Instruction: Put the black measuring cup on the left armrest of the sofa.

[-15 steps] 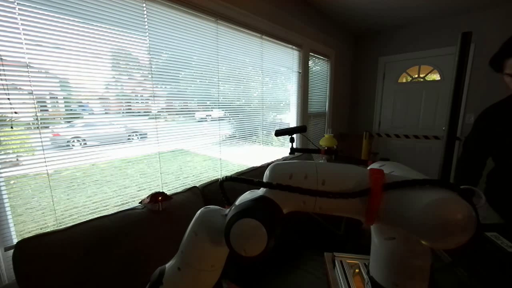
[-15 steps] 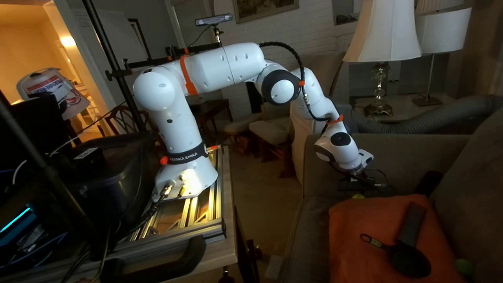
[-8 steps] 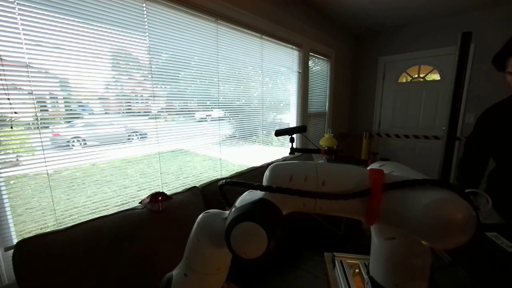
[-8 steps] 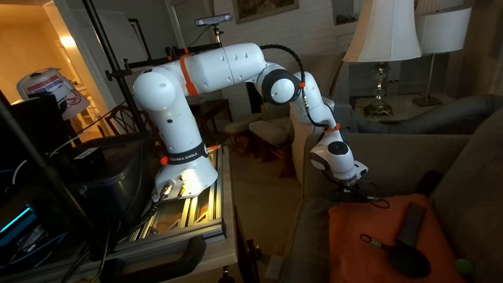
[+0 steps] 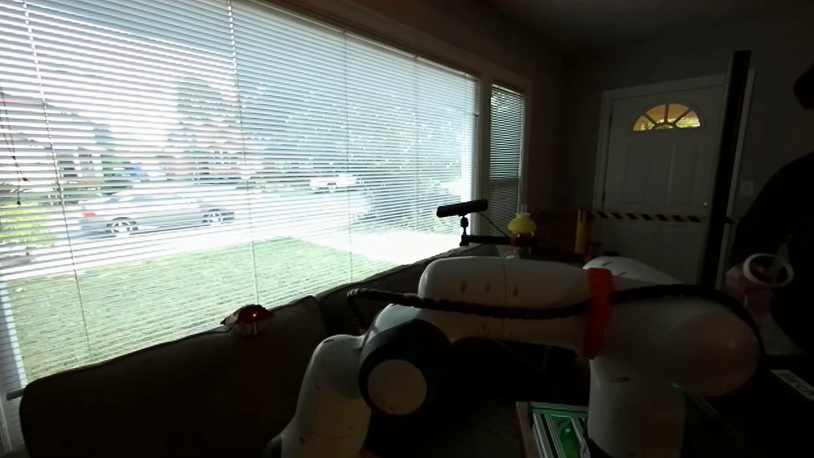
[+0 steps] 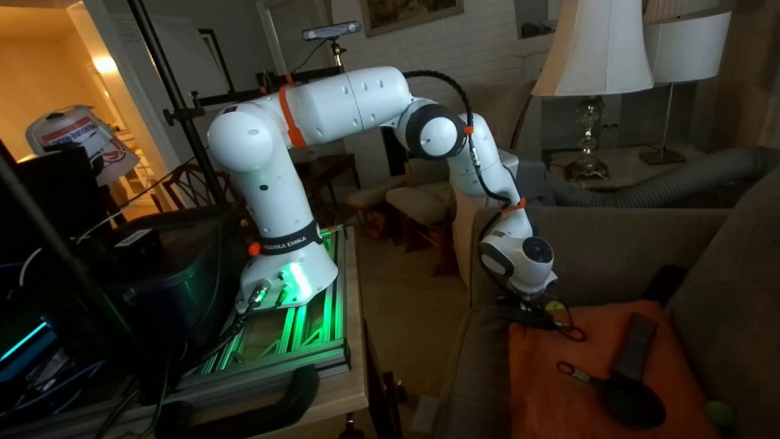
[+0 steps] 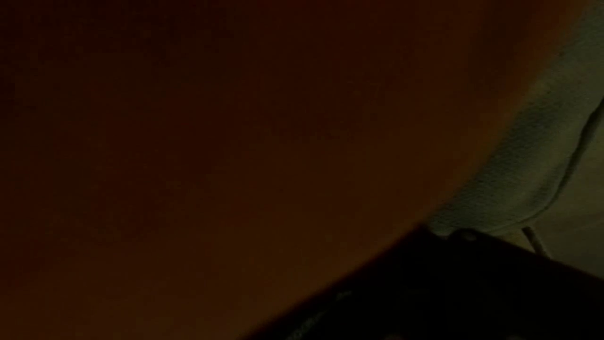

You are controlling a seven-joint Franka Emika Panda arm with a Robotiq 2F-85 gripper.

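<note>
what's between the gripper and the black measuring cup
In an exterior view, orange fabric lies between the gripper and the black measuring cup, with a black cable loop near the gripper.

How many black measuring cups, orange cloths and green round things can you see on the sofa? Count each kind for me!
Black measuring cup: 1
Orange cloth: 1
Green round things: 2
Total: 4

In an exterior view, a dark oblong [image 6: 637, 347] lies near the far right corner of an orange cloth [image 6: 548, 378]; a glass lamp [image 6: 590, 79] stands near the left edge of a table [image 6: 627, 164], a slim lamp [image 6: 687, 52] farther right.
</note>
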